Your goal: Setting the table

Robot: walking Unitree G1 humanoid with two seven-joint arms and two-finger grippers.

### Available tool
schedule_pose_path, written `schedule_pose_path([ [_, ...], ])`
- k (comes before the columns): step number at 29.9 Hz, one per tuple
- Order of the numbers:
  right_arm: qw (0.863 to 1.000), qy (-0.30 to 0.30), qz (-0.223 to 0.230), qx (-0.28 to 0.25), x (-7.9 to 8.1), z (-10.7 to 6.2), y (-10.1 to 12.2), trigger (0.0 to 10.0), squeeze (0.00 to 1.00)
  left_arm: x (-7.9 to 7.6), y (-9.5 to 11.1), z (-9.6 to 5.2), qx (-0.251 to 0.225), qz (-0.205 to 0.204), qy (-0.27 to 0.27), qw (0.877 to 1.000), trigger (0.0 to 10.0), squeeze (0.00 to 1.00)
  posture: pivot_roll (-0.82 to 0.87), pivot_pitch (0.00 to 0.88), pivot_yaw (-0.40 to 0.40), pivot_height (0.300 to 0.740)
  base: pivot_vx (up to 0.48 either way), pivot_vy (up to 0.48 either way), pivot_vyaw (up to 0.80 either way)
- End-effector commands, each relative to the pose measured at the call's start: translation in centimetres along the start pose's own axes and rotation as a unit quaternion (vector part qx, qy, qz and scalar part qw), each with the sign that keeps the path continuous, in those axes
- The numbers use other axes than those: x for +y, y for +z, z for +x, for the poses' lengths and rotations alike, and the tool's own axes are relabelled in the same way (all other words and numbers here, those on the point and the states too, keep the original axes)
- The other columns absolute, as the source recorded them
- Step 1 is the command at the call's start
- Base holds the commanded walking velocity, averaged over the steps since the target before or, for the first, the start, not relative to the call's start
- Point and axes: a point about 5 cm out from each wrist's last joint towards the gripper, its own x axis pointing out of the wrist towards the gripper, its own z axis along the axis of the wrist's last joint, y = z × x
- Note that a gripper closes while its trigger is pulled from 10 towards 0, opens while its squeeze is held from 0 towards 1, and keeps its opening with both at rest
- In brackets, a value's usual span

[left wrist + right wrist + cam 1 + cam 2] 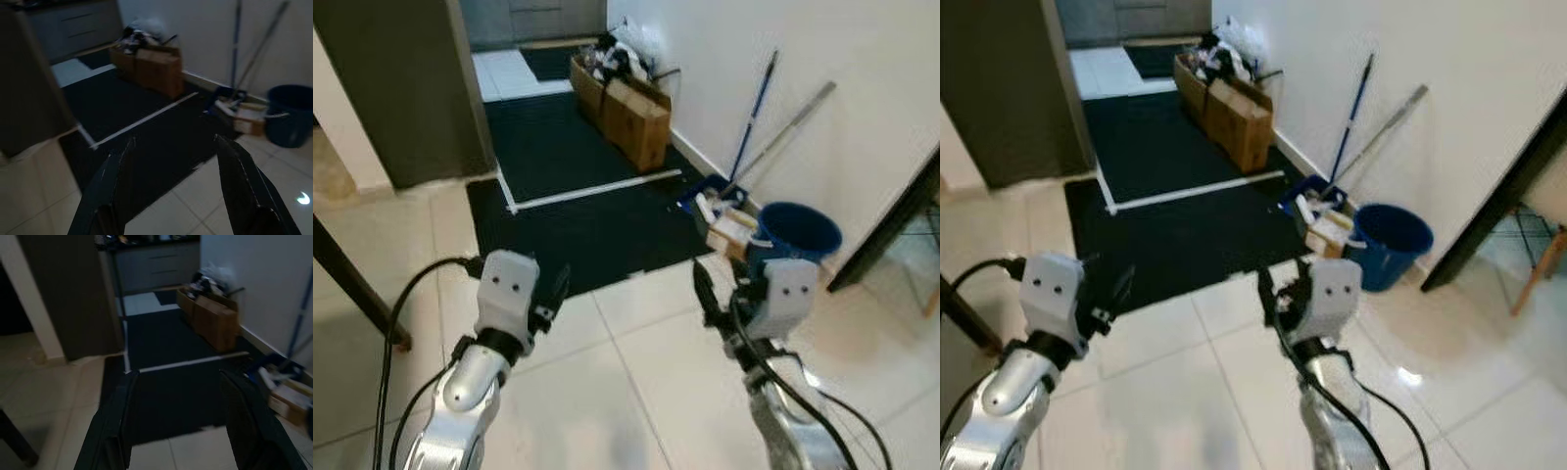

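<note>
Both arms are raised over a pale tiled floor (636, 392), low in the head views. The left gripper (171, 186) sits at lower left of the frame; its two black fingers (105, 196) stand well apart in the left wrist view, with only floor and mat between them, so it holds nothing. The right gripper (176, 426) sits at lower right, its fingers (110, 431) likewise spread wide and empty.

No table setting or dishware can be made out; just a dark table leg (352, 284) crosses the left edge of the left eye view, its top cut off.

A black mat (578, 196) with a white stripe fills the upper middle. Along the wall at upper centre stand cardboard boxes (631, 108) stuffed with blurred, unreadable contents. At right, a blue bucket (798, 235) is partly hidden behind the right wrist, beside a small box (729, 230) and two leaning handles (759, 108), whose heads are hard to tell. A dark slanted edge (891, 225) at far right is cut off by the frame. Both wrist views are dim and blurred.
</note>
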Motion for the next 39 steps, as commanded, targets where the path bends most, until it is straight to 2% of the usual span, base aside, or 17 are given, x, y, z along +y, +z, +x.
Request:
schedule_pose_path([
  [1,1.0,-0.001,-0.002,0.031,0.0,-0.7,-1.1,10.0,0.0,0.6,-1.4,-0.6,0.035,0.002,0.016,0.999,10.0,0.0,0.05,0.132,0.04,0.74,0.48,0.0,0.0],
  [2,0.998,0.0,-0.001,0.055,-0.3,-1.2,-2.0,10.0,0.0,0.9,-2.0,-0.9,0.05,0.002,0.027,0.998,10.0,0.0,0.04,0.13,0.037,0.74,0.48,0.0,0.0],
  [5,0.997,0.005,0.004,0.079,-0.5,-1.8,-2.8,10.0,0.0,1.1,-2.5,-1.1,0.06,0.001,0.035,0.998,10.0,0.0,0.04,0.128,0.037,0.74,0.48,0.0,0.0],
  [12,0.996,0.007,0.001,0.087,-0.7,-2.0,-2.9,10.0,0.0,0.9,-2.6,-1.0,0.063,-0.003,0.036,0.997,10.0,0.0,0.04,0.125,0.036,0.74,0.48,0.0,0.0],
  [19,0.997,0.013,-0.001,0.074,-0.7,-1.2,-2.4,10.0,0.0,1.1,-2.7,-1.2,0.065,-0.001,0.044,0.997,10.0,0.0,0.08,0.11,0.025,0.74,0.48,0.0,0.0],
  [23,0.998,0.015,-0.003,0.067,-1.1,0.0,-2.3,10.0,0.0,1.2,-2.9,-1.3,0.07,0.006,0.054,0.996,10.0,0.0,0.14,0.112,0.004,0.74,0.477,0.0,0.0],
  [28,0.998,0.017,-0.005,0.067,-1.3,0.4,-2.4,10.0,0.0,1.3,-3.0,-1.4,0.076,0.005,0.063,0.995,10.0,0.0,0.15,0.109,0.0,0.74,0.343,0.0,0.0],
  [29,0.998,0.018,-0.005,0.068,-1.5,0.5,-2.4,10.0,0.0,1.4,-3.1,-1.6,0.086,-0.01,0.07,0.994,10.0,0.0,0.16,0.113,-0.005,0.74,0.0,0.0,0.0],
  [34,0.997,0.015,-0.003,0.07,-1.8,0.5,-2.5,10.0,0.0,1.4,-3.2,-2.0,0.1,-0.035,0.073,0.992,10.0,0.0,0.15,0.118,-0.001,0.74,0.0,0.0,0.0],
  [39,0.997,-0.012,0.031,0.07,-2.4,0.2,-2.3,10.0,0.0,1.0,-3.6,-2.0,0.11,-0.055,0.065,0.99,10.0,0.0,0.12,0.127,0.008,0.74,0.0,0.0,0.0],
])
